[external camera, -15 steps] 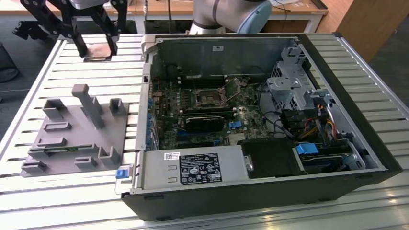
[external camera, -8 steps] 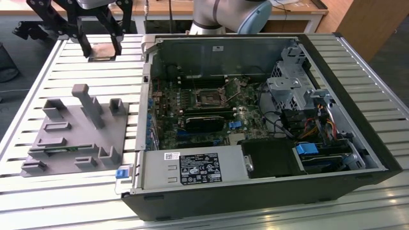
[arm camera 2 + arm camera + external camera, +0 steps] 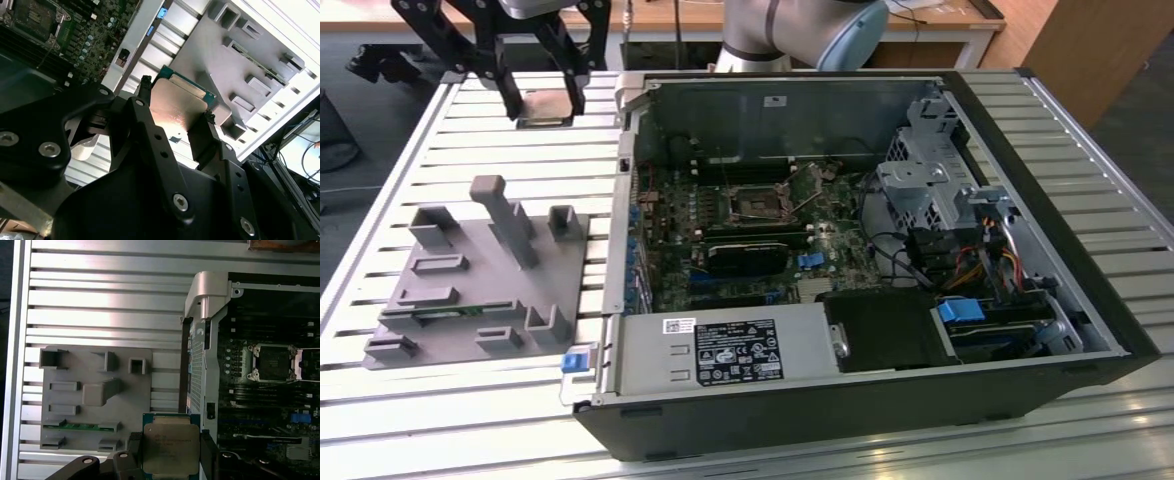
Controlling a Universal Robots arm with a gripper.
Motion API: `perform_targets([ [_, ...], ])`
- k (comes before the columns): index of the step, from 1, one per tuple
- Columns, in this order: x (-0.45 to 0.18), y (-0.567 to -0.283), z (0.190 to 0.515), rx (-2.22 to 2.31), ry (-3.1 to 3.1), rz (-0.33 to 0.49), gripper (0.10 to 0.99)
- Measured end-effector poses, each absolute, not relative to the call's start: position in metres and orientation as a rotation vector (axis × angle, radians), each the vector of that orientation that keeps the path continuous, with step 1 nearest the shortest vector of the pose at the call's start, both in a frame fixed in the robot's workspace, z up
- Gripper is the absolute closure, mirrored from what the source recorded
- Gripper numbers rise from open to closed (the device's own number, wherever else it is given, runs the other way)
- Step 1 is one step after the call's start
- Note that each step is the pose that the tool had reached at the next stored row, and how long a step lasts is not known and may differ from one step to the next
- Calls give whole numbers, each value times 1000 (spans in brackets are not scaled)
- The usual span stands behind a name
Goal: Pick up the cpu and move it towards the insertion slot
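Cpu [image 3: 171, 449] clamped in gripper [image 3: 170, 455]; its lower edge cut off.

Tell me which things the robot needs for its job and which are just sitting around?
Needed for the job:
- the cpu, clamped in the gripper
- the insertion slot on the board inside the computer case

Just sitting around:
- the grey fixture with upright posts
- the blue connector
- the slatted metal table
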State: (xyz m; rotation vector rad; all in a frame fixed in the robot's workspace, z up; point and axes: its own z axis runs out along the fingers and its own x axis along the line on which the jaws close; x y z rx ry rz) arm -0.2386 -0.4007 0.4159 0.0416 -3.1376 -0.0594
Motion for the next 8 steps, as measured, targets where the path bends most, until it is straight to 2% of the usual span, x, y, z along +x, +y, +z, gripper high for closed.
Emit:
perform_targets([
  [8, -230, -401, 416, 42, -3138, -60, 545],
])
